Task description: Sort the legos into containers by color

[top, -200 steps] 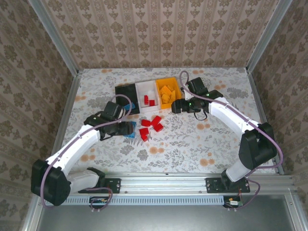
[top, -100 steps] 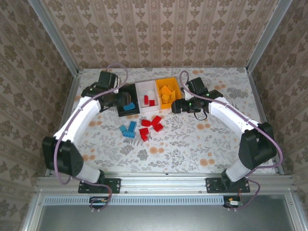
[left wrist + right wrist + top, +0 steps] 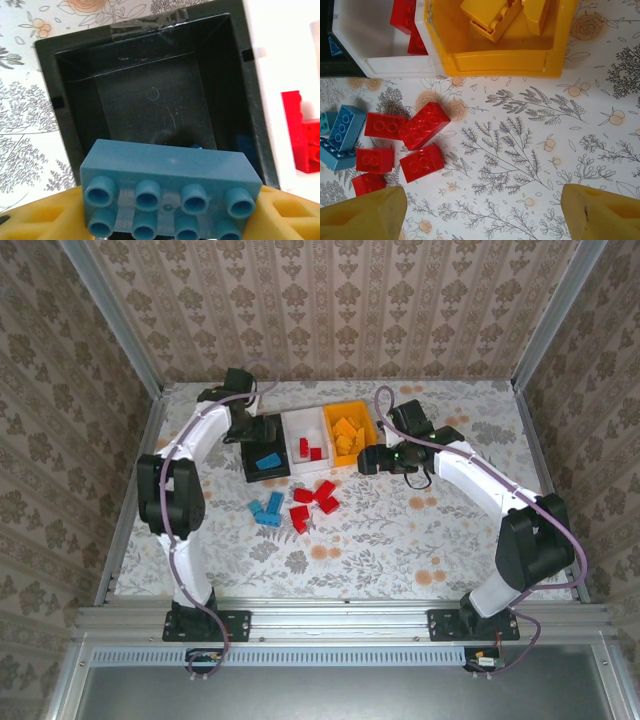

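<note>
My left gripper (image 3: 265, 447) (image 3: 170, 210) is shut on a blue lego (image 3: 170, 187) (image 3: 268, 461), studs toward the wrist camera, held over the black bin (image 3: 150, 95) (image 3: 246, 468). A bit of another blue piece (image 3: 241, 144) lies inside that bin. My right gripper (image 3: 372, 462) (image 3: 482, 215) is open over bare table, right of several red legos (image 3: 422, 125) (image 3: 315, 500). Loose blue legos (image 3: 342, 127) (image 3: 266, 508) lie left of the red ones. The white bin (image 3: 300, 424) (image 3: 375, 45) holds red legos (image 3: 310, 450) (image 3: 300, 130). The orange bin (image 3: 366, 418) (image 3: 495, 62) holds orange legos (image 3: 492, 17).
The three bins stand joined in a row at the middle back of the flower-patterned table (image 3: 430, 530). Wallpapered walls with metal frame posts (image 3: 130, 480) close in the left, right and back sides.
My left arm has moved away from above the loose blue legos on the table and swung back over the black bin with a blue lego in its fingers. The right arm has stayed put.
</note>
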